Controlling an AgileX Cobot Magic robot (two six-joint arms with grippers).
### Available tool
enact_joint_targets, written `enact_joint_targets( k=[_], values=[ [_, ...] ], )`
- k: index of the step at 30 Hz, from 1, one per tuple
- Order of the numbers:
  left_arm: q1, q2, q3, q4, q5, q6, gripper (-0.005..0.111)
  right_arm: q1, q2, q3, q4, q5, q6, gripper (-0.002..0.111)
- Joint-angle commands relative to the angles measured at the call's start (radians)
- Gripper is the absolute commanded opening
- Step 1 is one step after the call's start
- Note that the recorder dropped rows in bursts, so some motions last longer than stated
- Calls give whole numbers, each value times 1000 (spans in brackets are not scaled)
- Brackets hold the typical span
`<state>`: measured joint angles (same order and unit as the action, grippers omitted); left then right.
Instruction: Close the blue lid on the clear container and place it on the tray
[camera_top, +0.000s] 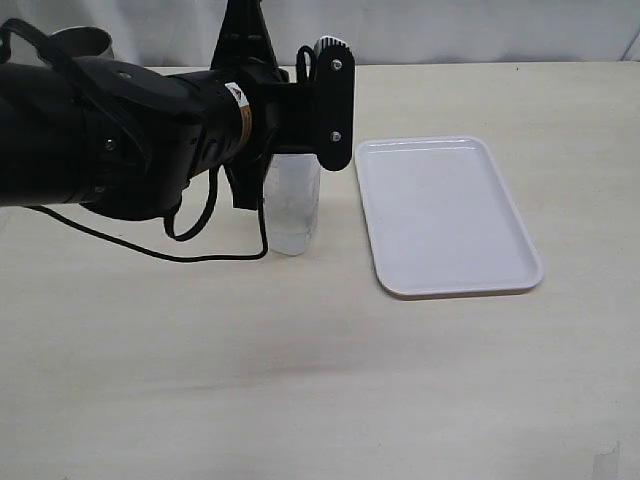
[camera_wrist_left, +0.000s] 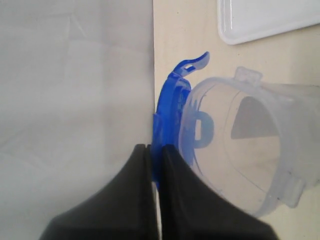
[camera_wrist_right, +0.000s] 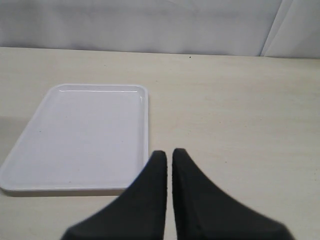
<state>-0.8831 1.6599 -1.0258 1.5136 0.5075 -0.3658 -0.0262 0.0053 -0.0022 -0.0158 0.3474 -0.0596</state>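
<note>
Our left pincer (camera_wrist_left: 152, 150) clenched the blue lid (camera_wrist_left: 172, 110) edge-on against the clear container (camera_top: 295, 215), the tray (camera_top: 445, 215) at its three o'clock.

Robot lab bench, staged test setup rather than a home or kitchen. Bare pale wood-grain table (camera_top: 300, 380) with a plain white cloth backdrop (camera_top: 450, 30) hung straight behind it, filling the view. The backdrop is in panels, and the right wrist view shows a seam. A black robot arm (camera_top: 120, 140) is over the table, its loose cable (camera_top: 200, 260) hanging below it. Few props: white tray (camera_top: 445, 215), clear container (camera_top: 295, 215).
</note>
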Motion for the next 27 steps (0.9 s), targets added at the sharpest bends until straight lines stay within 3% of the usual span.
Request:
enact_joint_targets(
  k=[1, 27],
  values=[
    [-2, -2, 6, -16, -2, -6, 0, -6, -5, 2, 1, -5, -1, 4],
    [-2, -2, 57, -48, -31, -1, 0, -6, -5, 2, 1, -5, -1, 4]
  ],
)
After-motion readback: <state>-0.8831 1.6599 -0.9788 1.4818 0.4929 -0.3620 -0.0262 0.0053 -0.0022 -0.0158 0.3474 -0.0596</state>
